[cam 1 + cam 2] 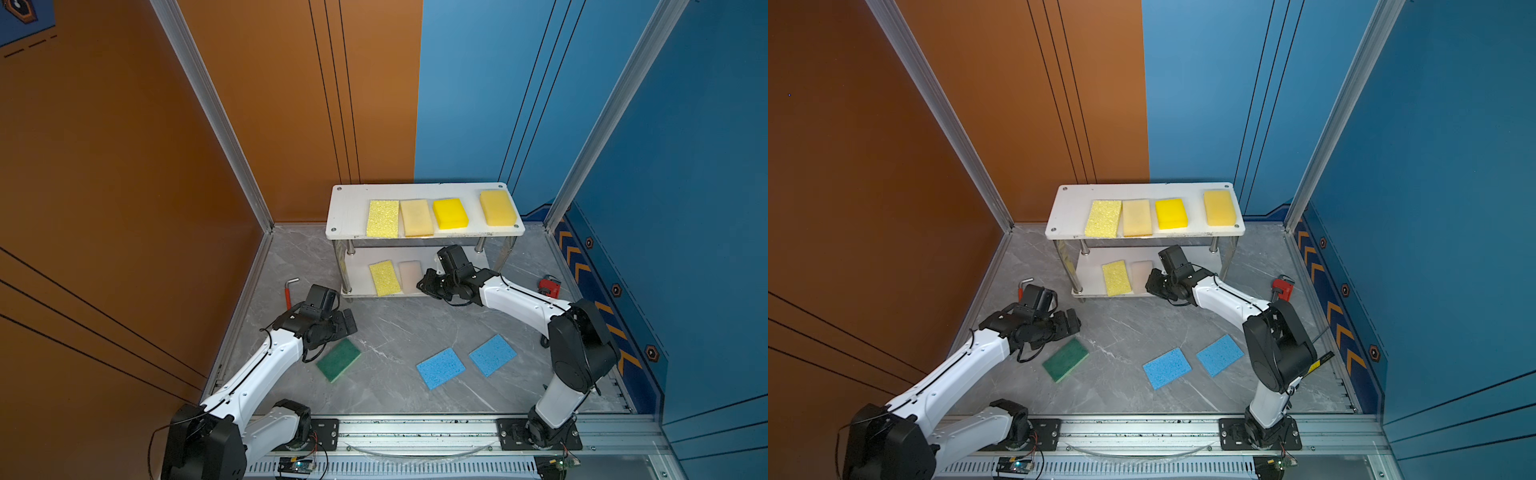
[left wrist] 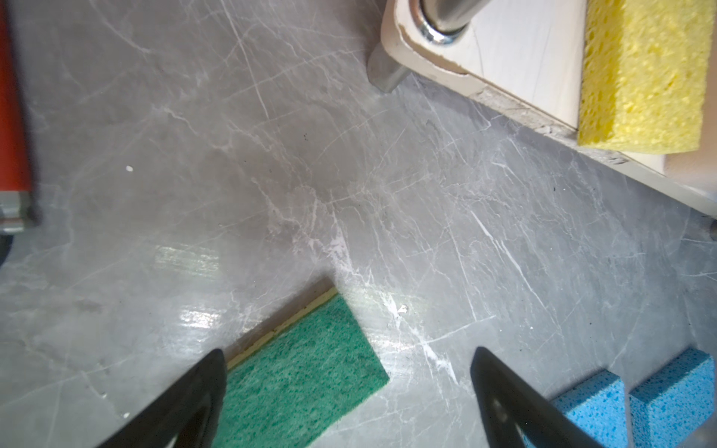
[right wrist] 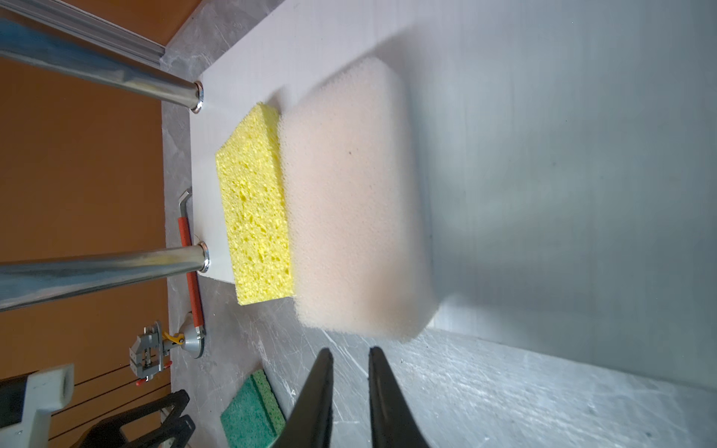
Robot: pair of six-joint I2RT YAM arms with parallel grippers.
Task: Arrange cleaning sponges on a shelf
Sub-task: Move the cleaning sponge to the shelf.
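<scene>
The shelf [image 1: 348, 208] stands at the far middle of the bench [image 1: 399, 328]. Four sponges lie in a row on its top board. From left to right they are a porous sponge [image 1: 382, 219], a pale sponge [image 1: 416, 217] touching it, a bright yellow sponge [image 1: 450, 213] just beside that, and a deep yellow sponge [image 1: 497, 208] set apart at the right end.

On the lower board [image 1: 355, 270] a second porous sponge [image 1: 385, 277] and the pink sponge [image 1: 410, 276] lie with their long sides touching. Their near ends reach about to the board's near edge.

The right end effector [image 3: 350, 349] sits at that near edge, pointing at the pink sponge and just short of it. Its fingers stand a narrow gap apart with nothing between them.

The left end effector [image 2: 348, 351] is spread wide and holds nothing. It is above the bench at the far end of the green sponge [image 1: 338, 360], which lies flat at the near left.

The left blue sponge [image 1: 440, 368] and the right blue sponge [image 1: 492, 355] lie flat side by side on the bench, near and right of centre.

A red-handled hex key [image 1: 291, 291] lies on the bench left of the shelf. A red clamp [image 1: 549, 286] lies by the bench's right edge.
</scene>
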